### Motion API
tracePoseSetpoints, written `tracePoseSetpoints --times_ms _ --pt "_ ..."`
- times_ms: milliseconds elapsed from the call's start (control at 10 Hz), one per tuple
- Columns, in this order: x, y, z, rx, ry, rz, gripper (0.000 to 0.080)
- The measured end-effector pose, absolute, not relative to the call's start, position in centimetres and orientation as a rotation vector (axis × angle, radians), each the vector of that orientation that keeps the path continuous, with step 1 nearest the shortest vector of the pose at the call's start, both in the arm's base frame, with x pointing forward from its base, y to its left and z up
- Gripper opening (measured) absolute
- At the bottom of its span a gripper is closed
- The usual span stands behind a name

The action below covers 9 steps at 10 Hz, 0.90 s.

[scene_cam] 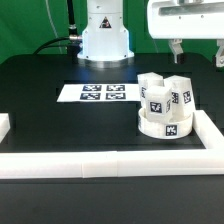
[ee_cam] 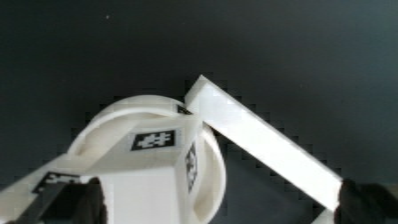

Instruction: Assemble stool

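The white stool [scene_cam: 165, 108] rests upside down in the table's corner at the exterior view's right. Its round seat [scene_cam: 166, 126] lies flat, and tagged blocky legs [scene_cam: 157, 95] stand up from it. Above and to the right of the stool, my gripper [scene_cam: 198, 52] hangs open with nothing between its fingers. In the wrist view the seat's rim [ee_cam: 125, 115] and two tagged legs [ee_cam: 155, 140] show close below. My gripper [ee_cam: 217, 205] is open there too, with its dark fingertips [ee_cam: 71, 205] at the picture's corners.
White border rails [scene_cam: 110, 163] run along the front and the exterior view's right side, one seen close to the stool [ee_cam: 258, 140]. The marker board [scene_cam: 100, 93] lies flat in front of the robot base [scene_cam: 105, 35].
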<state>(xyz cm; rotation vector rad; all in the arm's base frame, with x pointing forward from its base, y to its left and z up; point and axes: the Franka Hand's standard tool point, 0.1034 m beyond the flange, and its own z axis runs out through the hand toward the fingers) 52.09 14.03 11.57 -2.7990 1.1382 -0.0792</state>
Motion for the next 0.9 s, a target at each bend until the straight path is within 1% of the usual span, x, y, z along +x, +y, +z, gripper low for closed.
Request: tracePoseSetpoints --times_ms 200,400,700,900 --pt "52.20 13.54 11.20 -2.965 0.763 -0.117 0.0649" --pt "52.31 13.54 11.18 -3.055 0.398 -0.135 0.0649" --pt "52.40 13.42 11.21 -3.084 0.181 -0.142 0.0649" --pt "52.44 13.23 11.17 -3.099 -0.060 -0.151 0.0649"
